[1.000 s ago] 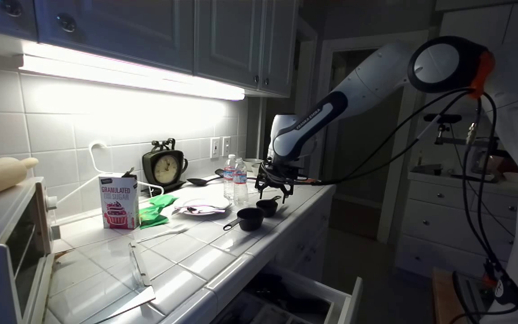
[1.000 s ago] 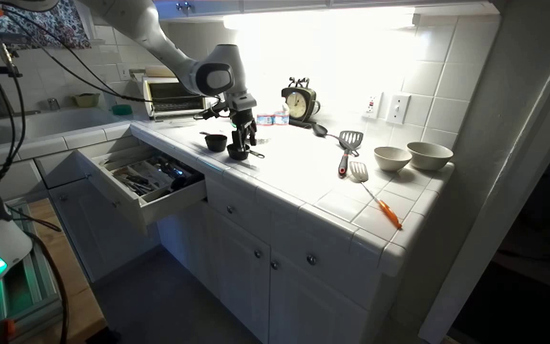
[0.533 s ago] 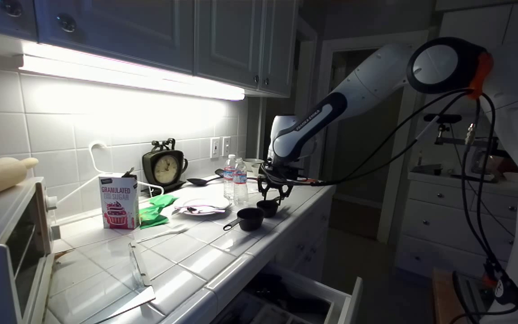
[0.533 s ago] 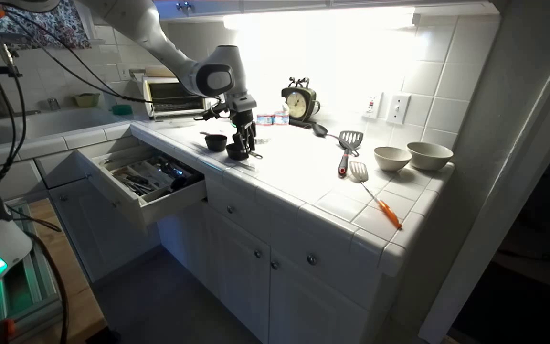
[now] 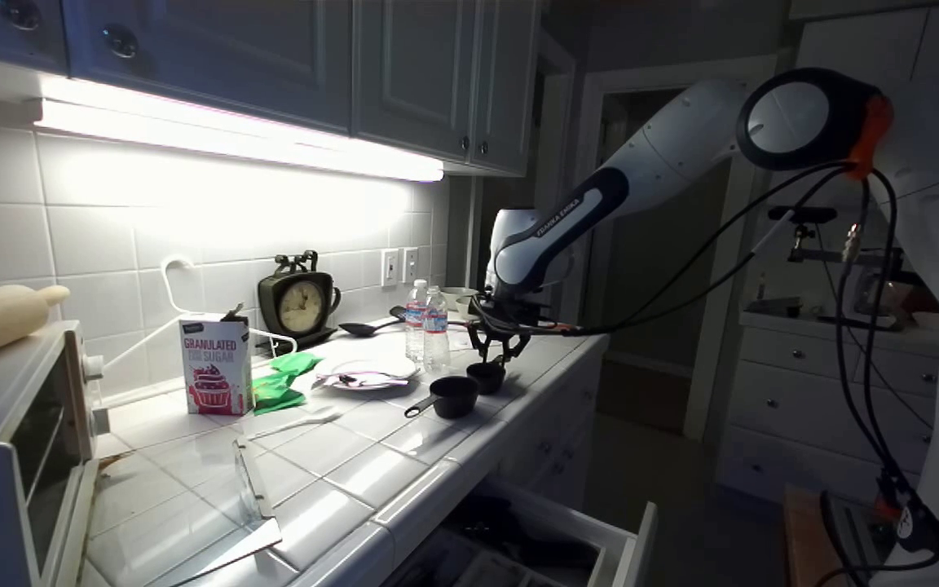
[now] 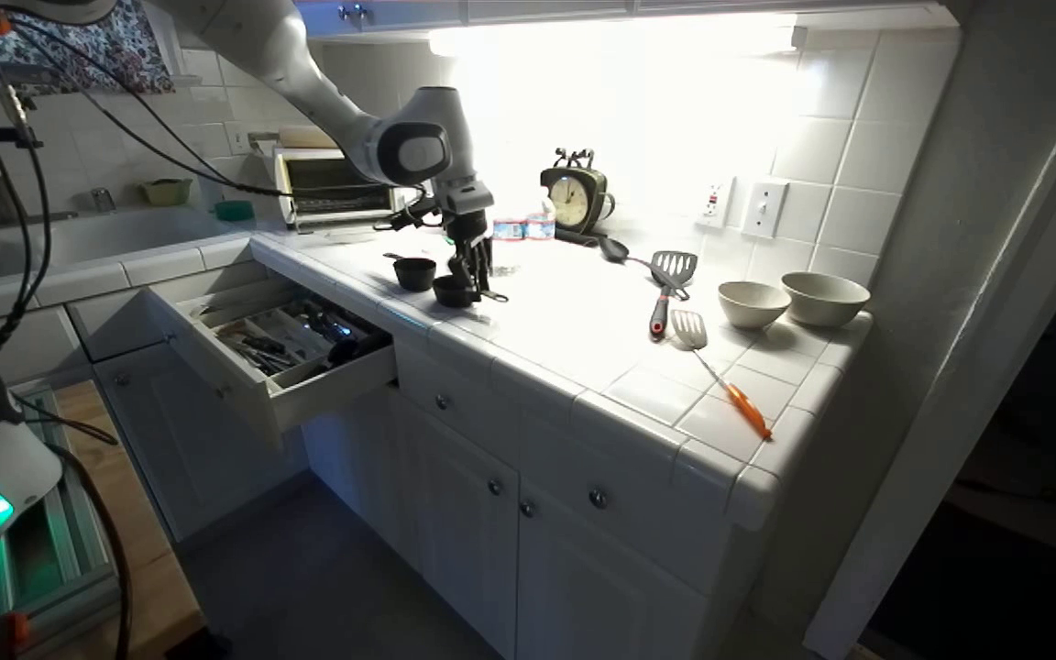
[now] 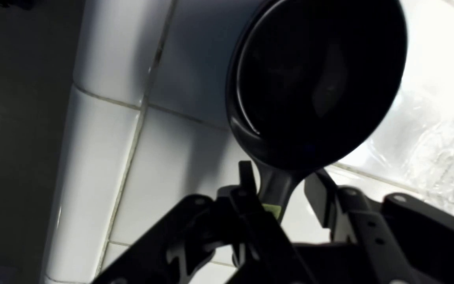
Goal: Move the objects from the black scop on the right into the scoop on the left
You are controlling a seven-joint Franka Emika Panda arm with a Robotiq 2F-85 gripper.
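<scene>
The black scoop on the right [image 6: 452,294] stands upright on the white tiled counter, and its bowl fills the top of the wrist view. Its interior [image 7: 317,79] is very dark, so the objects in it cannot be made out. My gripper [image 7: 281,185] points down around the handle [image 7: 276,185] close to the bowl. The left finger [image 7: 247,175] lies near the handle; a gap shows between the handle and the right pad [image 7: 317,197]. The scoop on the left [image 6: 414,275] stands a little apart, also seen in an exterior view as the nearer black scoop [image 5: 453,398].
Two water bottles [image 5: 435,330] and a white plate [image 5: 365,383] stand behind the scoops. Below the counter edge a drawer [image 6: 331,394] hangs open. Spatulas [image 6: 675,266] and two bowls [image 6: 753,305] lie farther along the counter. A clock [image 6: 574,197] is by the wall.
My gripper has come down slightly and its fingers have drawn toward each other around the handle. The right scoop has shifted very slightly. The left scoop has stayed put.
</scene>
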